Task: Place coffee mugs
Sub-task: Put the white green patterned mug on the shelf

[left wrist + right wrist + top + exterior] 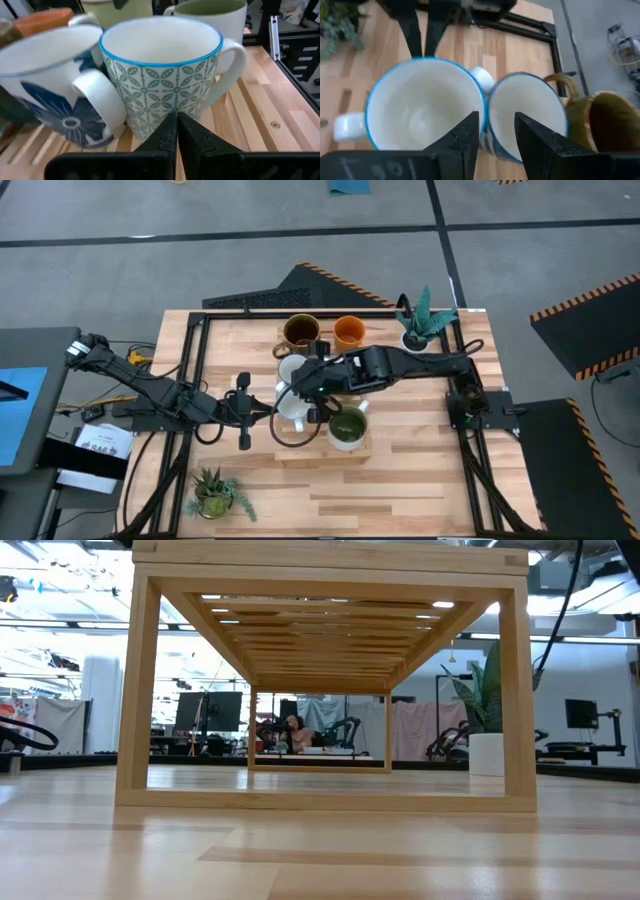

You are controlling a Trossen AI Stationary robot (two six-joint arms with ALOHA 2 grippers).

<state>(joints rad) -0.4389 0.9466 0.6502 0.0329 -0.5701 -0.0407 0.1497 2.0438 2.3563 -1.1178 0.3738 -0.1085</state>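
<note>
Mugs cluster mid-bench. Nearest the left gripper, whose jaws are pinched together and empty, stands a white ceramic mug with green leaf pattern, likely just set down. The right gripper, jaws narrowly apart, hovers above the rim of the white blue-flowered mug beside it, probably to reposition it. Beyond: an olive green mug, brown mug, orange mug. Six appear, the sixth mostly hidden.
</note>
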